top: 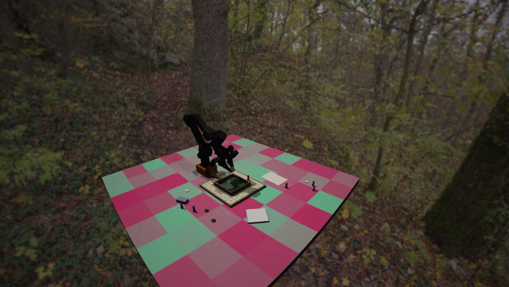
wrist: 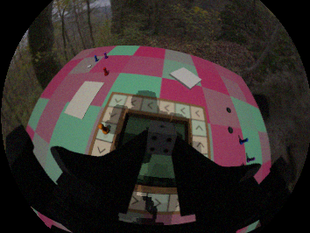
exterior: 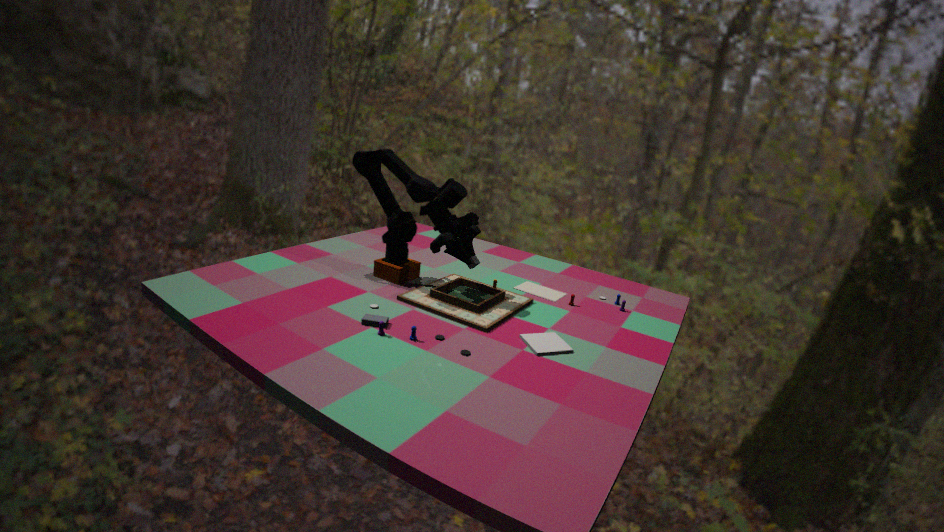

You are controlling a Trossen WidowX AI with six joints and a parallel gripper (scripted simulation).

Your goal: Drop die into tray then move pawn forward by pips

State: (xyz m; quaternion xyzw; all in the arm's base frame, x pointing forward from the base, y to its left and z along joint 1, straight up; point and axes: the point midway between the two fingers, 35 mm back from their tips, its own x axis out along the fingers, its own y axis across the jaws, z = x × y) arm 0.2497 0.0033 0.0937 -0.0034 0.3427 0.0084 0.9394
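My gripper (top: 231, 169) (exterior: 472, 262) (wrist: 159, 135) is shut on the die (wrist: 158, 138), a small grey cube with dark pips that shows between the fingers in the wrist view. The gripper hangs tilted above the back edge of the dice tray (top: 233, 192) (exterior: 473, 305) (wrist: 158, 115), a dark-walled box with a green floor. The tray sits in the middle of the board (top: 221, 195) (exterior: 456, 317) (wrist: 200, 115), which has a ring of pale arrow squares. A small orange-brown pawn (top: 248, 177) (exterior: 494, 283) (wrist: 105, 128) stands on the ring at the board's far side.
Two white cards (top: 274, 178) (top: 257, 215) lie right of and in front of the board. A grey block (top: 181, 199), blue pawns (top: 194, 209) (top: 313, 185), a red pawn (top: 286, 185), black discs (top: 213, 220) and white discs (top: 187, 190) are scattered on the checked table.
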